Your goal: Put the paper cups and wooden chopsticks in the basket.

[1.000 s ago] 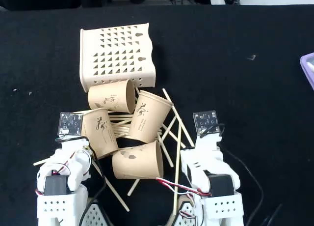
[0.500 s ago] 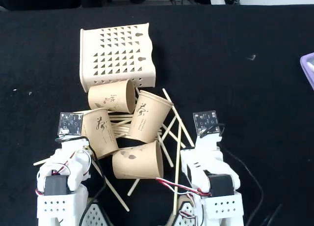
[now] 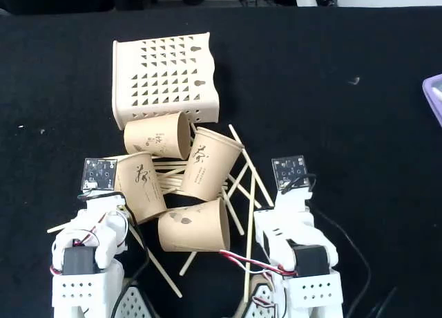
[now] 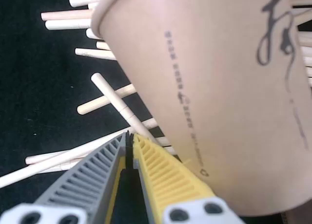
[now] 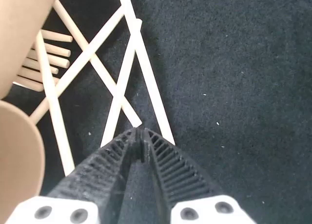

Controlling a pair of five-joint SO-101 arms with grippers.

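Paper cups (image 3: 205, 164) and wooden chopsticks (image 3: 249, 214) all lie outside your basket (image 3: 164, 79); nothing is packed, and your left gripper (image 4: 128, 137) and right gripper (image 5: 140, 133) sit closed, empty.

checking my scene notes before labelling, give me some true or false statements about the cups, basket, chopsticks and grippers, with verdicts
1. Four paper cups lie on their sides on the table. True.
2. One cup is already inside the basket. False: all four lie outside the basket, on the table in front of it.
3. The left gripper is shut and holds nothing. True.
4. The right gripper is clamped on a chopstick. False: the right gripper is shut and empty, with the sticks lying on the table past its tips.
5. Wooden chopsticks lie scattered under and between the cups. True.
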